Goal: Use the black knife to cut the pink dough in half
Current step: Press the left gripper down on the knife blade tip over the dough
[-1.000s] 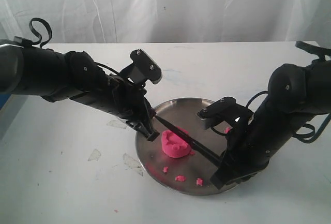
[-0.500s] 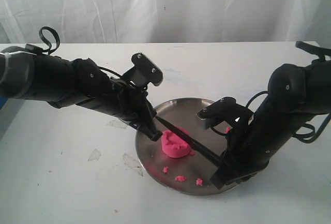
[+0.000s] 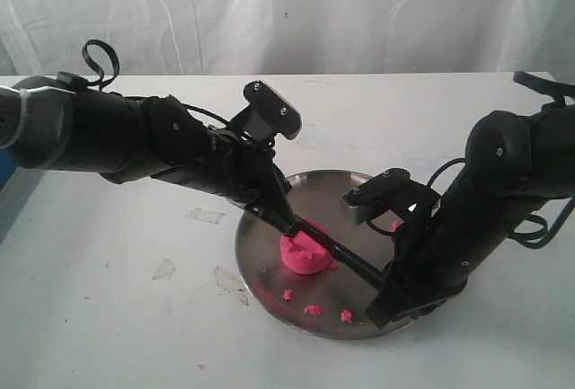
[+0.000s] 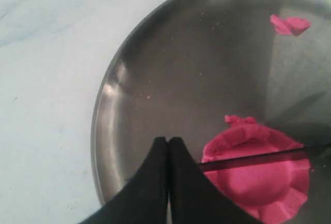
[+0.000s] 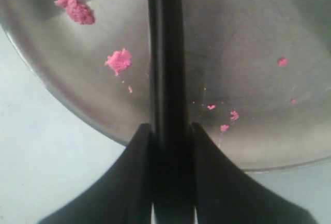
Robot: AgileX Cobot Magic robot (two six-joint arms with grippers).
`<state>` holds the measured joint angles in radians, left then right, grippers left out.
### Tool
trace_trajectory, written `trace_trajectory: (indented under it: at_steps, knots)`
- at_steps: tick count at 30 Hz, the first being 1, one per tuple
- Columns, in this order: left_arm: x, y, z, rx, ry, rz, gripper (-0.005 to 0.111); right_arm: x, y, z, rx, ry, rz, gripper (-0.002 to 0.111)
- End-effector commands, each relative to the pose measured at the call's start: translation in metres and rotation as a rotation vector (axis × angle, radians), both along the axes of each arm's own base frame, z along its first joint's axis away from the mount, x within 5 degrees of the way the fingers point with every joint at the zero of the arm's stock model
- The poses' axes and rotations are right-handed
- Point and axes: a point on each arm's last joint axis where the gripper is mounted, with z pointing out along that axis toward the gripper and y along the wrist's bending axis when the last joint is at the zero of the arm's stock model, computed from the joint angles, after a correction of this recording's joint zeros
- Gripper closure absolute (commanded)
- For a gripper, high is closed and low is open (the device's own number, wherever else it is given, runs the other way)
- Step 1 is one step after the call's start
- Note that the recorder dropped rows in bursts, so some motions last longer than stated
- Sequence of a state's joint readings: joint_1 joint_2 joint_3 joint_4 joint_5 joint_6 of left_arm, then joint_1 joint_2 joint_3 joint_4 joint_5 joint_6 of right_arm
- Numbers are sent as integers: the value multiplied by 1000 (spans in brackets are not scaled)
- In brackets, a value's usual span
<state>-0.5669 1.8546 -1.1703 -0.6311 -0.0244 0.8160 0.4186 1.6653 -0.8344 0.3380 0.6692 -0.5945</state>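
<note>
Dough (image 3: 305, 251) of bright pink colour is seen as a single lumpy puck slightly left of the centre of the round metal plate (image 3: 269, 277), and it is not yet divided. Across its top the black knife (image 3: 337, 252) is laid, its long axis running from the near right, where the handle is clamped between the fingers of the right gripper (image 5: 166, 131), up to the far left, where the point ends past the dough's far-left edge. In the left wrist view the blade is shown as a thin dark line crossing the puck (image 4: 258, 172) roughly through its middle. The left gripper (image 4: 168, 146) is held with its fingers pressed together on nothing, its tips just beside the knife point and the dough's left edge; whether they touch the blade cannot be told. The cut is judged to depend on a downward press along this line, the handle end being controlled by the right arm and the tip end being nearest the left. Pink crumbs (image 5: 119, 60) are scattered on the plate's near side.
</note>
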Motion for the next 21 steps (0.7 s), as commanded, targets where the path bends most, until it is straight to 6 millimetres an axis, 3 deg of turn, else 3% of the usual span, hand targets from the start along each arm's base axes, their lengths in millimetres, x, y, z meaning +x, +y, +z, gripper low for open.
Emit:
trace_trajectory:
  at_steps: [1,11,21]
  knots:
    - [-3,-7,-1,2,15,-32,107,1,1,1,4,-8,4,108]
    - [0,-9,-43,76,88,-56,107,1,1,1,4,-8,4,108]
    - [0,-9,-45,79,93,-56,107,1,1,1,4,-8,4,108]
